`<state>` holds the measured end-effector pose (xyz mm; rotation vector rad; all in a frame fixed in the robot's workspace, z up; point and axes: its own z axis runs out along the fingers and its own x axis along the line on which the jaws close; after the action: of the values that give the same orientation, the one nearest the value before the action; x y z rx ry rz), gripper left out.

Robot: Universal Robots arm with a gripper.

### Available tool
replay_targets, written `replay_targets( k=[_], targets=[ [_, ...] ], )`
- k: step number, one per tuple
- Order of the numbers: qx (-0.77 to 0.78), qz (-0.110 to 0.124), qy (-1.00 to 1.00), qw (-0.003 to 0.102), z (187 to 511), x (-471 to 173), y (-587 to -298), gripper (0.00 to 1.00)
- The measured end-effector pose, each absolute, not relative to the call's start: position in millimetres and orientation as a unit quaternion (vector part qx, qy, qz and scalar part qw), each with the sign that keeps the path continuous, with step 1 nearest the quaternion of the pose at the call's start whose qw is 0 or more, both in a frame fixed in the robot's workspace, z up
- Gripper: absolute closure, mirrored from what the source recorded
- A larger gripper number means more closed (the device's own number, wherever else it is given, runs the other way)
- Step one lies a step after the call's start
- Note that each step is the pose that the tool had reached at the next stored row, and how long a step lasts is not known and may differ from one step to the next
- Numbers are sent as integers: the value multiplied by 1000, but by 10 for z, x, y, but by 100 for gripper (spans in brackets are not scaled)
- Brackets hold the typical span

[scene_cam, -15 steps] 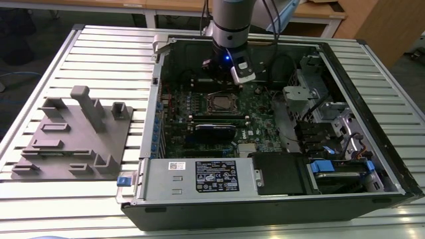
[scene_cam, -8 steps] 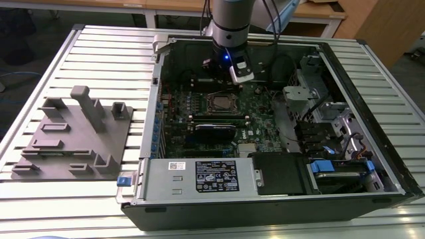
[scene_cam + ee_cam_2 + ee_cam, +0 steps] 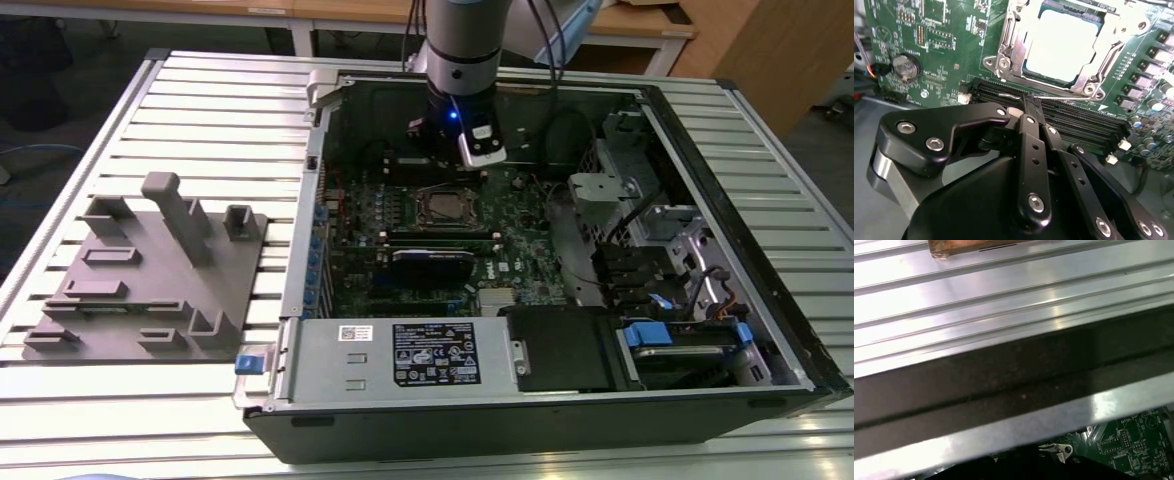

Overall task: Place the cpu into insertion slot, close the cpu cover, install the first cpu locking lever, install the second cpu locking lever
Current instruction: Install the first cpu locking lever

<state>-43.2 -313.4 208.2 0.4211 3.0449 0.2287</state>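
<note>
The cpu (image 3: pixel 1064 45) lies in the insertion slot (image 3: pixel 447 208) on the green board, with the cpu cover (image 3: pixel 1105 45) folded down around its bright top. The pincer (image 3: pixel 1027 101) is clenched, with nothing visible between its tips, which sit just beside the socket over the memory slots (image 3: pixel 1079 125), at a thin wire locking lever (image 3: pixel 1064 98). That lever looks light, springy and slick, probably best worked near its free end, hooked and pushed rather than squeezed.
</note>
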Motion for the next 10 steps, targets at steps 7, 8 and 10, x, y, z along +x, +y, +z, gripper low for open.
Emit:
replay_targets(
  k=[7,8,10],
  targets=[
    [150,74,986,31,2077,-461,-3127,90],
    [150,74,985,31,2076,-465,-3127,90],
    [153,74,985,31,2069,-470,-3126,90]
  ],
)
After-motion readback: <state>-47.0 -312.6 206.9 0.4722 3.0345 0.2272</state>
